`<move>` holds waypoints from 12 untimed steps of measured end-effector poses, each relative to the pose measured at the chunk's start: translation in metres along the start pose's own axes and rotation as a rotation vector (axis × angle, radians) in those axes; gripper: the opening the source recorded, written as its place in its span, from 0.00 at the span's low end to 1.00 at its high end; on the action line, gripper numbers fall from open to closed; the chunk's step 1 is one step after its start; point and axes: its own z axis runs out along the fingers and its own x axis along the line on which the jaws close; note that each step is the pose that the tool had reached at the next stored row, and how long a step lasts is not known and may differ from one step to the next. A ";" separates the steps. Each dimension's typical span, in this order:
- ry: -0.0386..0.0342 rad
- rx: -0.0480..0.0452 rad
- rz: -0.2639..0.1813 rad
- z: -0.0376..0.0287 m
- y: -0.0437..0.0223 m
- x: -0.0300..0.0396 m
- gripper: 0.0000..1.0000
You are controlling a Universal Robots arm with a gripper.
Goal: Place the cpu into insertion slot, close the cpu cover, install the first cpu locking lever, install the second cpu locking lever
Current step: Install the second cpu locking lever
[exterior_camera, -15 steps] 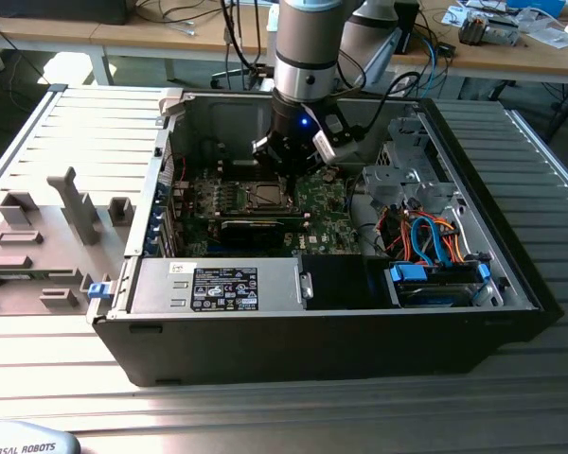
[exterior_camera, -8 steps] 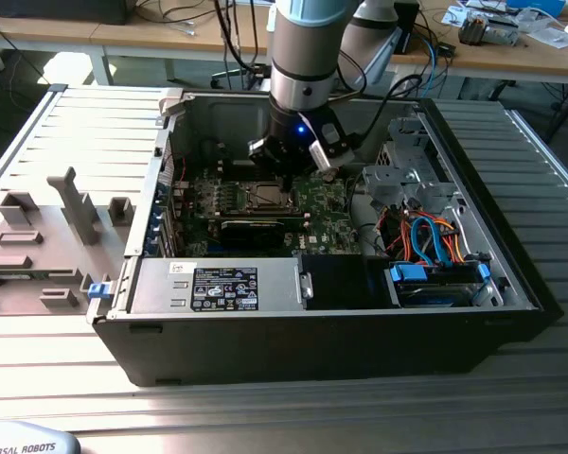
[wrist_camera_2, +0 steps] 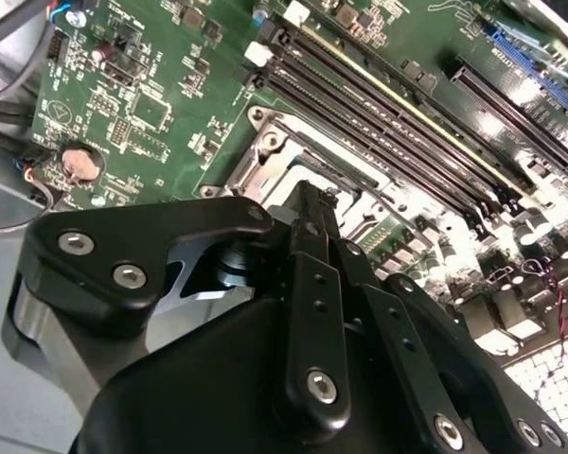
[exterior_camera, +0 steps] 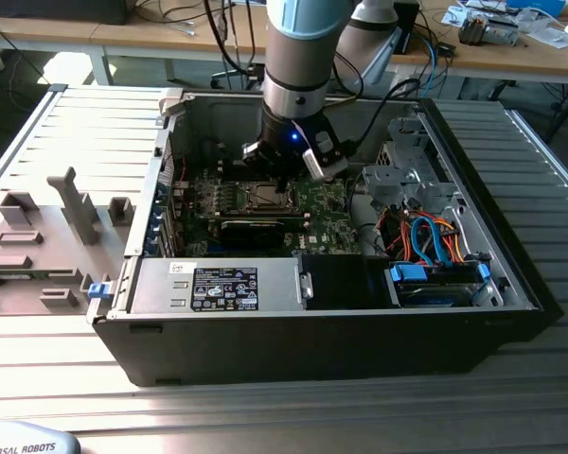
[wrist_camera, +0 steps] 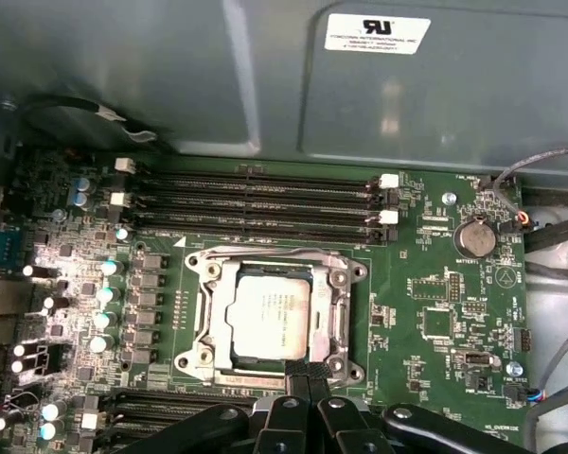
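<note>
The arm reaches down into an open computer case [exterior_camera: 511,274] that lies on its side on a ribbed metal table [exterior_camera: 66,378]. In the exterior view the gripper [exterior_camera: 282,182] hangs just above the green circuit board [exterior_camera: 322,203], right over the socket [exterior_camera: 268,197] near the middle of the case.

In the first wrist view the cpu [wrist_camera: 270,318] sits flat in the socket, silver top up, with the cpu cover [wrist_camera: 336,317] closed down around it as a square metal frame. The gripper [wrist_camera: 304,380] stands at the 6 o'clock edge of that frame, its black fingertips drawn together, touching or almost touching the frame's rim; it holds nothing that can be seen. Long dark memory slots [wrist_camera: 265,194] run across the board at 12 o'clock from the socket, and a round coin battery [wrist_camera: 474,236] lies at about 2 o'clock.

In the second wrist view the gripper [wrist_camera_2: 306,206] hides most of the socket, its narrow tip pressed close to the cover's silvery edge [wrist_camera_2: 293,156]
</note>
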 end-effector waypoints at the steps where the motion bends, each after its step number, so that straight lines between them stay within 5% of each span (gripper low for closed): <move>1: -0.0003 -0.0047 0.000 0.0001 -0.0011 0.0009 0.11; 12: -0.0017 -0.0244 0.000 0.0041 -0.0076 0.0086 0.11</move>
